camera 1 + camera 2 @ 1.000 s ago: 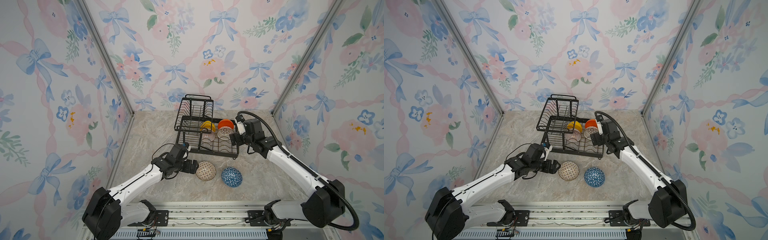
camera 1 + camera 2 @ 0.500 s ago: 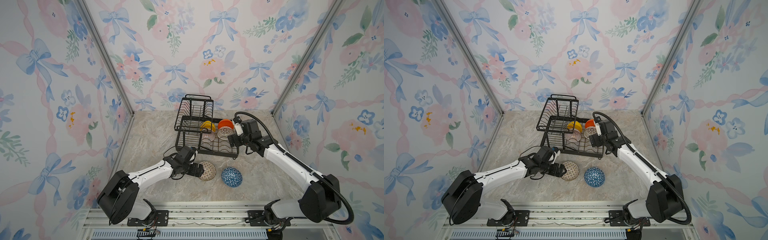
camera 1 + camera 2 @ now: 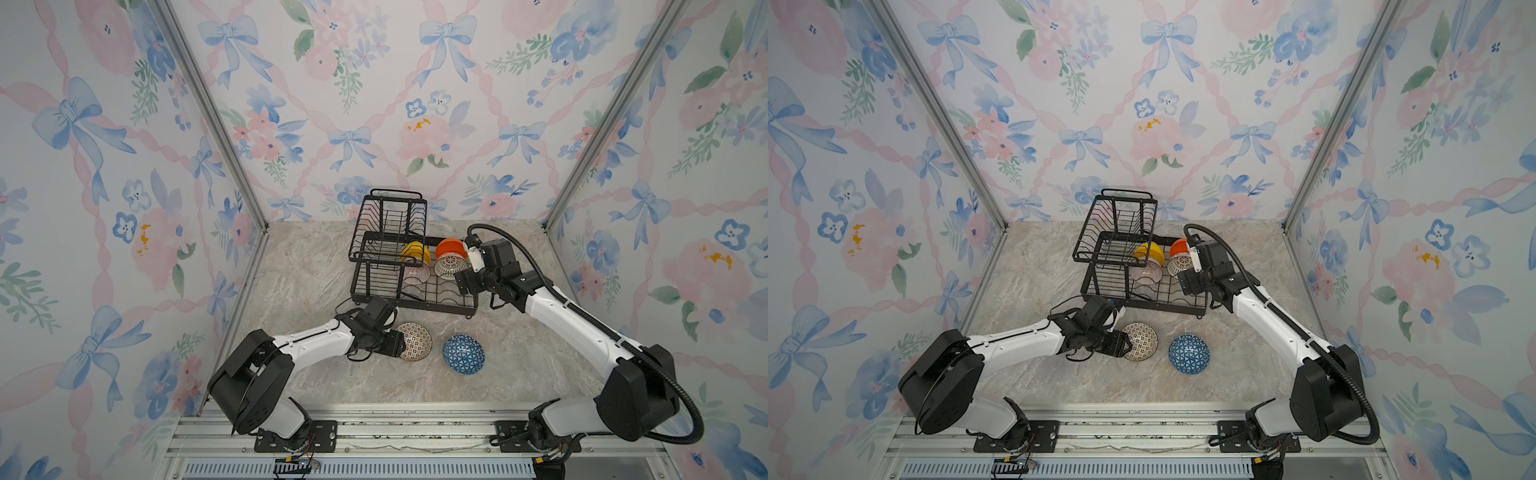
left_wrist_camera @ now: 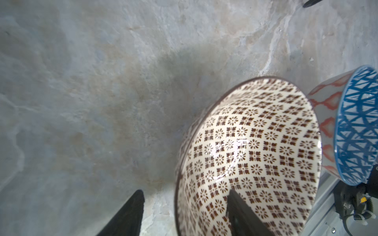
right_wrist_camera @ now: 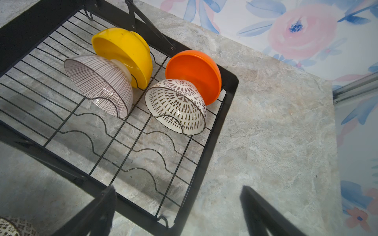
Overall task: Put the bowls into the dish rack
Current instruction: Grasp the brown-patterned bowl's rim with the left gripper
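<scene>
place: robot lab cell dressed as a kitchen | walls: floral wallpaper [image 3: 374, 104] on aluminium posts [image 3: 211, 112] | base: marble-look top [image 3: 299, 266] — rack [image 3: 415, 304] on it | front: two arms [image 3: 573, 320] bolted to a metal rail [image 3: 415, 428]

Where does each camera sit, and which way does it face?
Both top views: high at the front, facing down and back at the dish rack; left arm and right arm whole.
Left wrist: on the left arm, facing the mosaic bowl, open left gripper straddling its rim.
Right wrist: on the right arm, looking into the rack at the yellow bowl; open right gripper shows.
Shared: top views and left wrist show the mosaic bowl.
</scene>
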You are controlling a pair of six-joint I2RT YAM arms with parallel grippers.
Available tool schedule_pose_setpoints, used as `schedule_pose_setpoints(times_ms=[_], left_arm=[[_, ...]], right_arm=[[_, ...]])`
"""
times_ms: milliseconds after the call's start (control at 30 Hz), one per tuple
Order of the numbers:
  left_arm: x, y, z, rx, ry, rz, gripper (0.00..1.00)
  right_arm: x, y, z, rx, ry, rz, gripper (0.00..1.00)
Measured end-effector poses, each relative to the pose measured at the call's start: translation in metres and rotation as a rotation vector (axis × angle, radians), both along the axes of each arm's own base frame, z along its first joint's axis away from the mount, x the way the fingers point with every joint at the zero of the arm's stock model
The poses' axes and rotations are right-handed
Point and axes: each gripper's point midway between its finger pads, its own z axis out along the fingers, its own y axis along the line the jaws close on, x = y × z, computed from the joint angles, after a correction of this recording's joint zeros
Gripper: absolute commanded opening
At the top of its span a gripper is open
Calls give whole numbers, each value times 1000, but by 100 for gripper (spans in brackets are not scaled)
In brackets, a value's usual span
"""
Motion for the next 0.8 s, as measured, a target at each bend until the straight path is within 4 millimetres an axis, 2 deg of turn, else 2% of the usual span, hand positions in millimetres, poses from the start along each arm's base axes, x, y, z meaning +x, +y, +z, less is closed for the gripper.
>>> schedule_pose_setpoints(times_ms=[133, 433, 633, 800], left_arm=[[0, 0, -2, 1, 5, 4, 43], [3, -4, 0, -14, -8, 5, 25], [2, -5, 0, -12, -7, 1, 2], [0, -4, -2, -9, 2, 0, 0]], right_arm=[[0, 0, 0, 0, 1, 0, 97], [0, -1, -1, -3, 2, 0, 97], [-1, -1, -2, -6, 8, 0, 97], [-2, -2, -2, -8, 11, 0, 97]])
